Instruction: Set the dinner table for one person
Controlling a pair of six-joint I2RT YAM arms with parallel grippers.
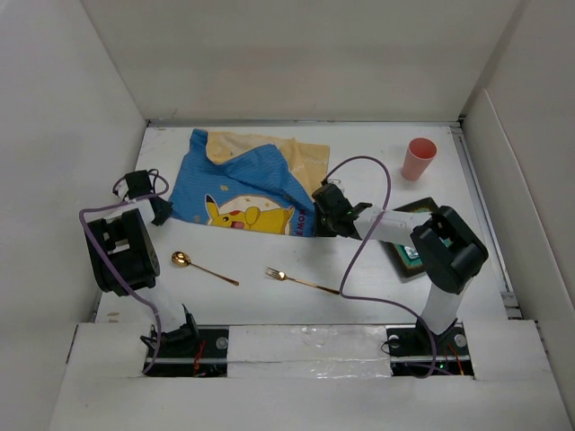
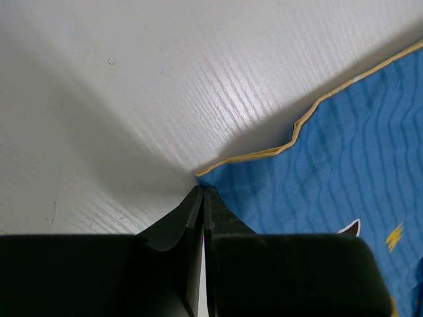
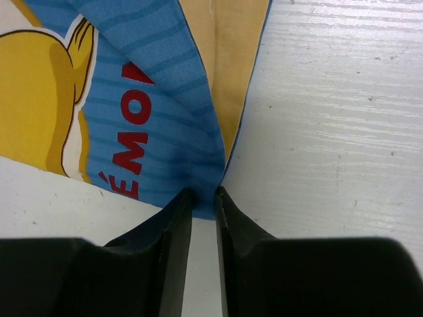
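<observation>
White dinner table fills the floor of the walled booth, everything sits on it. Blue cartoon cloth lies rumpled toward the far side, with one far flap folded over showing its yellow back. Left gripper is at the cloth's left corner, fingers pressed together; can't tell if the hem is caught between them. Right gripper is at the cloth's right corner, fingers pinched on a bunched blue fold. Gold spoon and gold fork lie near the front, apart from each other and clear of the cloth. Pink cup stands upright far right. A dark flat object sits partly hidden under the right arm.
</observation>
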